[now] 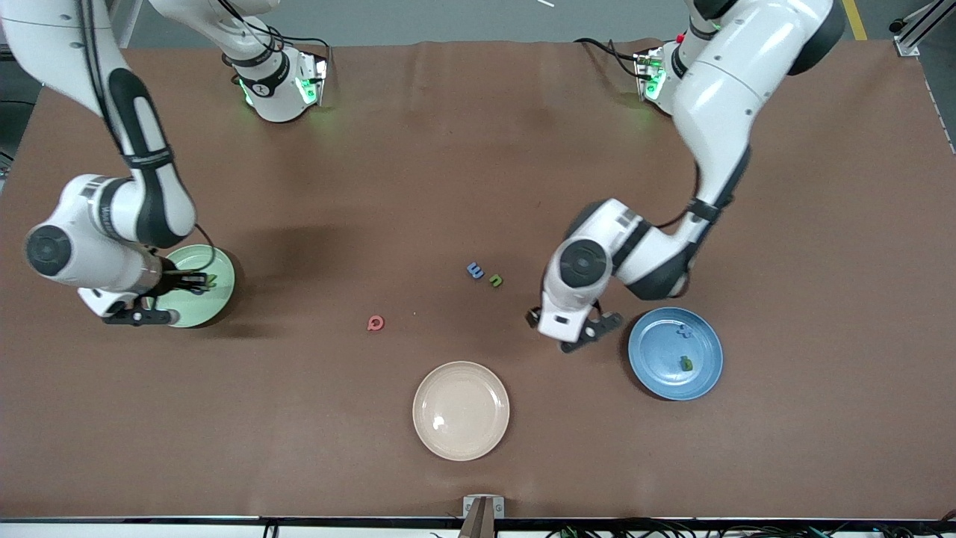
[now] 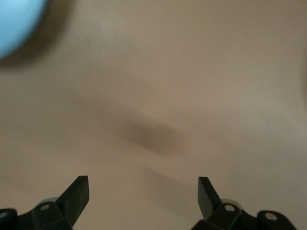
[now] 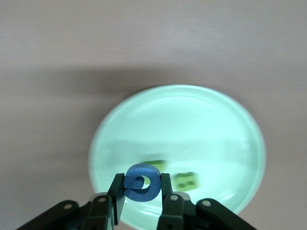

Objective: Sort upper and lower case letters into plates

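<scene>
The right arm comes down from its base and bends at the elbow toward its own end of the counter [image 1: 478, 463], its wrist turned downward. The right gripper [image 3: 142, 188] hangs over the green plate [image 3: 211, 129] with its fingers [image 3: 117, 190] closed on a blue letter [image 3: 142, 182], pinching it from both sides.

The left arm folds sharply at the elbow, forearm doubled back, wrist pointing down. The left gripper [image 2: 143, 191] hovers over bare counter just beside the blue plate [image 1: 657, 373], its fingers [image 2: 76, 192] spread wide apart and holding nothing.
</scene>
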Tool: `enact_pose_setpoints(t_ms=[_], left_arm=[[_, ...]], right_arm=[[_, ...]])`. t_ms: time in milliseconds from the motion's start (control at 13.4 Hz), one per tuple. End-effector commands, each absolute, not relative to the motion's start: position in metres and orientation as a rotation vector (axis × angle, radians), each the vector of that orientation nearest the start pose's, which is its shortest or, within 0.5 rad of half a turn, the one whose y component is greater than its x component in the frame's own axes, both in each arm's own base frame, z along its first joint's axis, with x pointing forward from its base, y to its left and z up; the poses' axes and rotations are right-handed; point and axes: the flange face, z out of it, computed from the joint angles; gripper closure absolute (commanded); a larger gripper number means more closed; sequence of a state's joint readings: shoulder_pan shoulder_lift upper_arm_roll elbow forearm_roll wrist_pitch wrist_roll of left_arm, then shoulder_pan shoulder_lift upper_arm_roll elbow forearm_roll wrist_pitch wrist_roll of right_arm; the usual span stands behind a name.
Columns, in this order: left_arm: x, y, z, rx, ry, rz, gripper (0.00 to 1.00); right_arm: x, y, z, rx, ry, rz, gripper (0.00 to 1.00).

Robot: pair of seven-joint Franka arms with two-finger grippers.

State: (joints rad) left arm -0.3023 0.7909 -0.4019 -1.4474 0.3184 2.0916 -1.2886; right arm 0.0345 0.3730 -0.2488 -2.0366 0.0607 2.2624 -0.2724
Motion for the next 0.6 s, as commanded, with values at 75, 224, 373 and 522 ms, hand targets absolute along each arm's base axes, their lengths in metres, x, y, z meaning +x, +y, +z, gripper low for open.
enact_pose_setpoints(t_ms=[75,224,373,522], left_arm=[[0.556,-0.436,0.223,-2.973,-0.977,0.052,0.02],[0.536,-0.46,0.213,-2.981,-0.99,0.051,0.07],[0.526,-0.471,0.205,-2.978,-0.984,0.054,0.16],[0.517,-0.483,0.199,-2.997,-0.999,0.051,0.21]], right_arm=[[0.557,-0.185,0.229,-3.167,-0.144,0.138,0.81],[0.553,-0.194,0.209,-3.176,-0.146,0.126,0.81],[0.548,-0.188,0.2,-3.175,-0.151,0.125,0.81],[0.549,-0.176,0.198,-3.17,-0.159,0.135,0.81]])
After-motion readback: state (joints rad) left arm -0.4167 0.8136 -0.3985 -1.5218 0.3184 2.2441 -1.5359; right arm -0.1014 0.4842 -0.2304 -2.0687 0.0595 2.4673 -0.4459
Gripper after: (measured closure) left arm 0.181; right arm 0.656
